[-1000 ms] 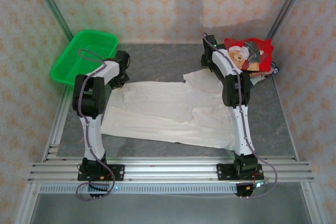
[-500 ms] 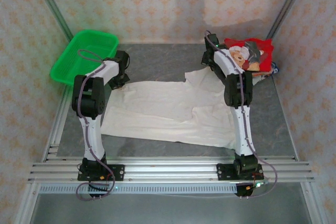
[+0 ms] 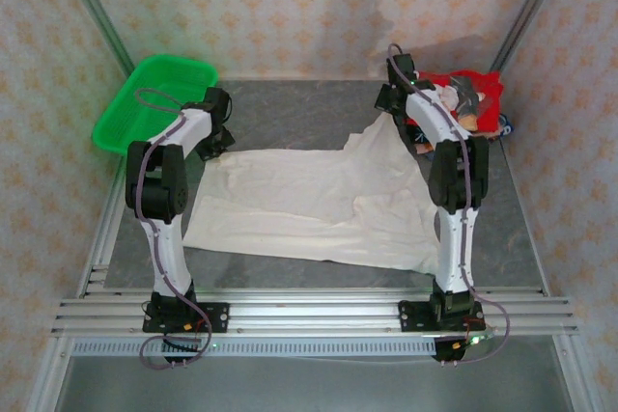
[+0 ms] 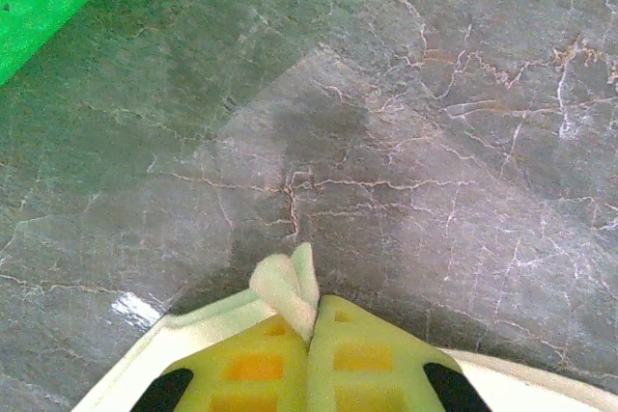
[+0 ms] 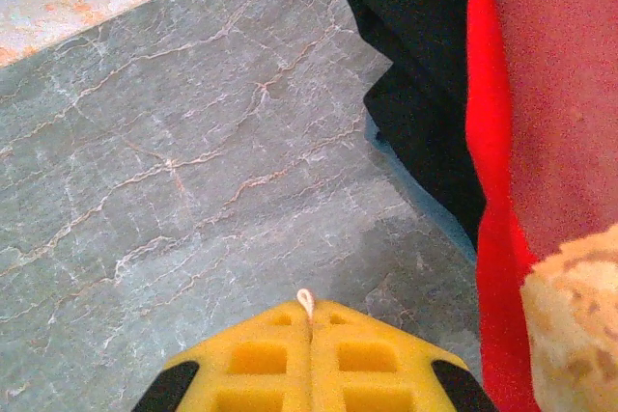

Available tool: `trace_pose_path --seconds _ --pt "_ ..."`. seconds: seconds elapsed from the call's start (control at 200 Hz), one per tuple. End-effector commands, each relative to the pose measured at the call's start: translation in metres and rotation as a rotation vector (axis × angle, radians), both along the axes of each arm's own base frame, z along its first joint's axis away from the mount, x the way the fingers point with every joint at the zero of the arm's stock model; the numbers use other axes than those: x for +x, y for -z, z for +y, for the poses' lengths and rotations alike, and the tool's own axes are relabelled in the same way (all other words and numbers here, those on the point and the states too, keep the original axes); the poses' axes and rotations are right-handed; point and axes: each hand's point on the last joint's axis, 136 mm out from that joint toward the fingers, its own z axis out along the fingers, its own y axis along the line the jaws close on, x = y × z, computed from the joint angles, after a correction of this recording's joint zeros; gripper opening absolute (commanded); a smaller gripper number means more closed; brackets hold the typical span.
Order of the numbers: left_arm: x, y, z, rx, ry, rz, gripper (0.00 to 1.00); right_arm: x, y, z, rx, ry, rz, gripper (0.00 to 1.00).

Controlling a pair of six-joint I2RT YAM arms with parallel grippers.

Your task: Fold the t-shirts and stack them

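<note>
left pincer [image 4: 309, 325] and right pincer [image 5: 309, 320] are each clamped on a far corner of the off-white shirt [image 3: 309, 205] spread flat across the counter [image 3: 290, 113], so imo lift both evenly and carry that edge toward the near hem together, keeping it taut.

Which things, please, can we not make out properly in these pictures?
Top view: the right arm hides part of the red shirt; the number of folded shirts beneath is unclear.
Right wrist view: the frame edge cuts off the red shirt's print.
Left wrist view: the frame edge cuts off most of the off-white shirt.
</note>
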Motion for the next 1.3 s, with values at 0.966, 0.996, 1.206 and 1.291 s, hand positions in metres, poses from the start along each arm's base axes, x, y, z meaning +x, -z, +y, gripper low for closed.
trace_pose_path --seconds 0.966,0.996,1.206,1.291 --pt "-0.012 -0.068 0.013 0.058 0.128 -0.105 0.00 -0.095 -0.086 -0.014 0.063 -0.001 -0.166 0.00" --pt "-0.013 -0.069 0.013 0.058 0.133 -0.109 0.00 -0.099 -0.086 -0.014 0.066 0.002 -0.163 0.00" --pt "-0.023 -0.075 0.015 0.077 0.145 -0.118 0.00 -0.134 -0.083 -0.021 0.088 0.043 -0.136 0.00" --pt "-0.027 -0.075 0.018 0.092 0.150 -0.116 0.00 -0.148 -0.080 -0.024 0.096 0.058 -0.117 0.00"
